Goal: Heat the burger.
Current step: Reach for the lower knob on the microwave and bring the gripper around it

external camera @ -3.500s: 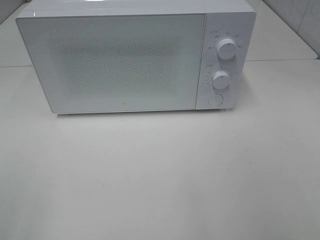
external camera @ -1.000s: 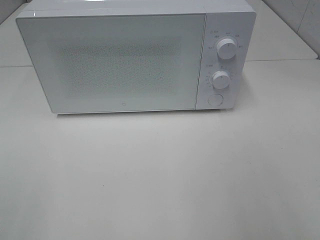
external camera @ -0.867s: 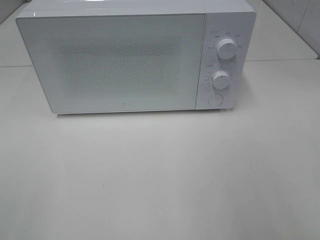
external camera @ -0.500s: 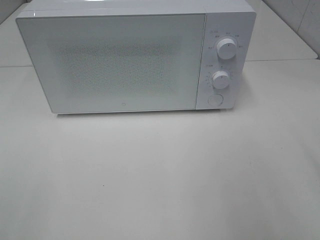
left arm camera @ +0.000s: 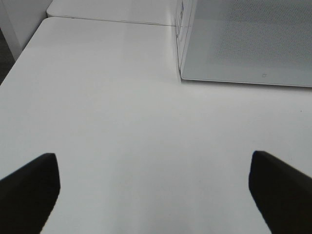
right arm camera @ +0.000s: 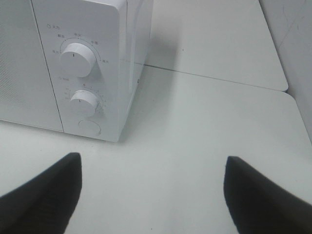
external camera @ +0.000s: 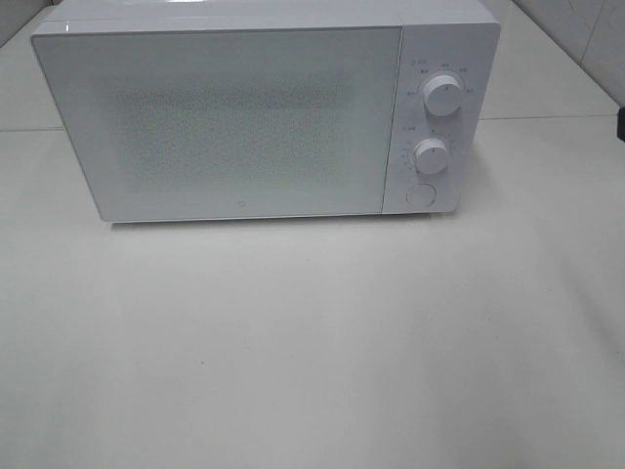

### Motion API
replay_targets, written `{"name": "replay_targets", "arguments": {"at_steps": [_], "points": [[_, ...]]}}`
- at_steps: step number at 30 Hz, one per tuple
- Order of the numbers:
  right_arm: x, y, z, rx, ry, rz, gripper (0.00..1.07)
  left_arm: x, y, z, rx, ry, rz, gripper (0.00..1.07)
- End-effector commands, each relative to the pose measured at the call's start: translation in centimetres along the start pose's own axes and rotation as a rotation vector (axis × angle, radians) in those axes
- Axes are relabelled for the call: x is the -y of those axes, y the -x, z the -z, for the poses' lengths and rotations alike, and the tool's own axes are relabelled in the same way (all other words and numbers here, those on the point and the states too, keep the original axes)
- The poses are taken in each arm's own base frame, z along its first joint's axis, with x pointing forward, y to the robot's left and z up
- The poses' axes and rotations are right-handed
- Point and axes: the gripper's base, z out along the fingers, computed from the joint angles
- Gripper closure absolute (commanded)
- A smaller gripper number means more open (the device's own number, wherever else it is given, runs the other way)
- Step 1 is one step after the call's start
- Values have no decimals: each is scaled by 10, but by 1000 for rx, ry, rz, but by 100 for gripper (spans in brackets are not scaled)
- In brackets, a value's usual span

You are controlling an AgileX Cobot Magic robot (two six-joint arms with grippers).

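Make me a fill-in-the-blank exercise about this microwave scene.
1. The microwave door is ____.
2. Above the round button sit ____ knobs.
3. The left gripper and the right gripper are both ____, holding nothing.
Missing words: closed; two; open.

Soft, diffuse light fills every view, bright and low in contrast. The microwave (external camera: 264,112) casts a faint, blurred shadow on the counter (external camera: 312,342) just in front of its base and to its right. Its door shows grainy speckle. In the wrist views, the left gripper (left arm camera: 153,187) and right gripper (right arm camera: 151,192) are featureless, soft-edged black shapes.
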Motion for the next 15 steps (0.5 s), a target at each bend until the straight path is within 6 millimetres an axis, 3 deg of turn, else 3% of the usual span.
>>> {"name": "replay_targets", "arguments": {"at_steps": [1, 15], "points": [[-1, 2, -10, 16, 11, -3, 31, 0, -1, 3, 20, -1, 11, 9], [-11, -5, -58, 41, 78, 9, 31, 0, -1, 3, 20, -1, 11, 9]]}}
